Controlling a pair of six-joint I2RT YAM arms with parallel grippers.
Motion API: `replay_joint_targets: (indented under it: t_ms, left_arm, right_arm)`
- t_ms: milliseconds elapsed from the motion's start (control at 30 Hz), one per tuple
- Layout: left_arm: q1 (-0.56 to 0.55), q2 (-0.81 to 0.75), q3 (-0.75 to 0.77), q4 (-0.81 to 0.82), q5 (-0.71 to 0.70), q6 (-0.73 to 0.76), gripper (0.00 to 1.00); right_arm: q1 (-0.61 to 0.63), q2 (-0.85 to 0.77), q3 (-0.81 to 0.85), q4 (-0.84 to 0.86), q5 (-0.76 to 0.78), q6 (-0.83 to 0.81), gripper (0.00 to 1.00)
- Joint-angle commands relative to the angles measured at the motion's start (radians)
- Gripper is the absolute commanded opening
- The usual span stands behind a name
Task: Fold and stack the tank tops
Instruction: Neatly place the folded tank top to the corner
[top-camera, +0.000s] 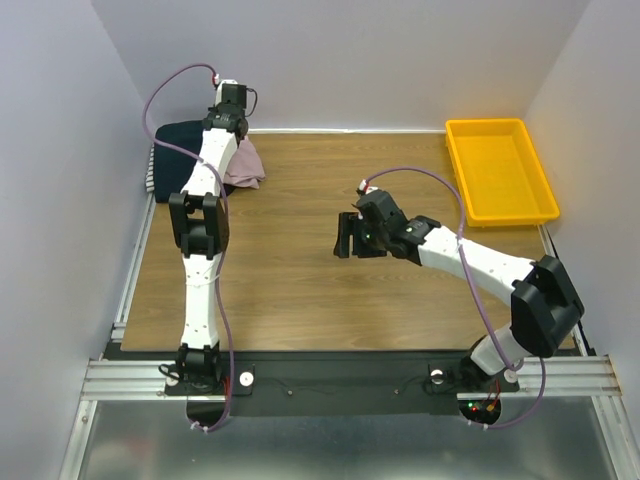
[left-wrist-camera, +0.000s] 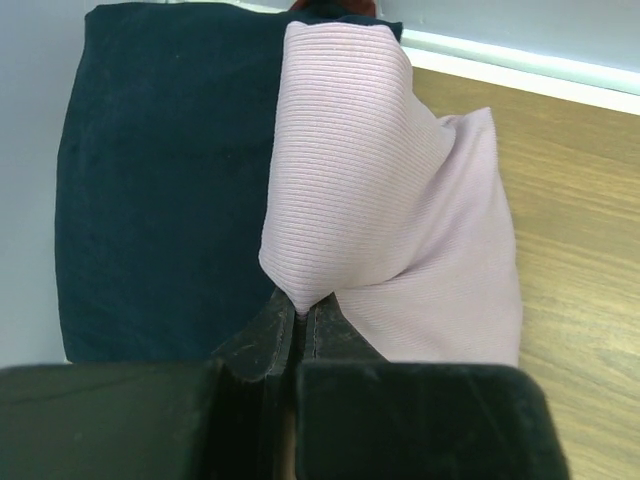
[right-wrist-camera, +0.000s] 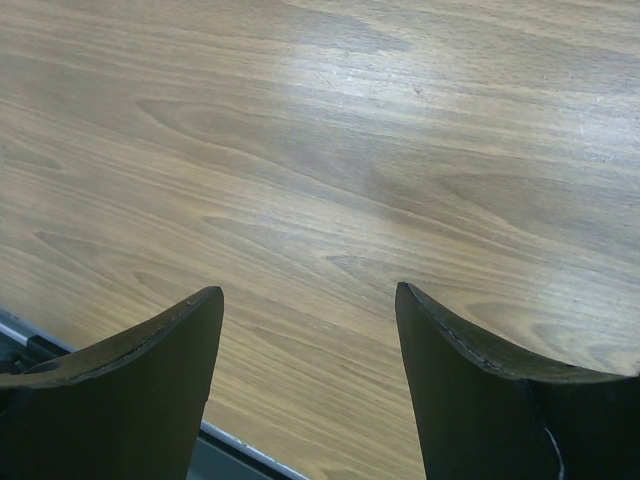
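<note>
- Cannot make out the left gripper (left-wrist-camera: 300, 318) from overhead: lost behind its own wrist at the far left corner.
- In the left wrist view, pinched together on a peak of the pink tank top (left-wrist-camera: 400, 220), cloth caught between the closed fingertips.
- Only part of that top in frame there; its near edge cut off behind the gripper's black body.
- Lying bunched rather than flat, half draped over the navy tank top (left-wrist-camera: 160, 180) and half on the wooden table (top-camera: 300, 280).
- Navy one folded and uppermost on the stack (top-camera: 170, 150) in the far left corner; near edge hidden by the gripper.
- Just a sliver of red cloth (left-wrist-camera: 335, 6) at the stack's far side, and a striped edge (top-camera: 152, 172) on its left from overhead; too little showing to count the tops beneath.
- Yellow tray (top-camera: 500, 170) at the far right corner, well apart from the stack.
- White strip (left-wrist-camera: 520, 65) along the far edge of the table.
- Left arm (top-camera: 200, 250) stretched far forward, nearly straight, crossing the stack's right side and covering part of it.
- Right arm (top-camera: 480, 260) bent at the elbow, reaching leftward to mid-table, well apart from all the cloth.
- Right gripper (right-wrist-camera: 310, 300) spread wide, holding nothing, tilted down over bare wood grain, with the table's edge in the lower left corner of its own view.
</note>
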Motion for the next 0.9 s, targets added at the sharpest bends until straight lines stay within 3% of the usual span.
replay_joint_targets:
  t_ms: [0, 233, 867]
  left_arm:
    - [0.007, -0.05, 0.083, 0.067, 0.032, 0.031, 0.0]
    - [0.006, -0.087, 0.074, 0.09, 0.09, 0.028, 0.0]
    - [0.007, -0.15, 0.077, 0.124, 0.075, 0.031, 0.0]
  right_arm:
    - [-0.006, 0.014, 0.05, 0.015, -0.012, -0.02, 0.75]
    - [-0.006, 0.03, 0.06, 0.017, -0.012, -0.018, 0.75]
    - [-0.009, 0.037, 0.064, 0.023, -0.015, -0.014, 0.74]
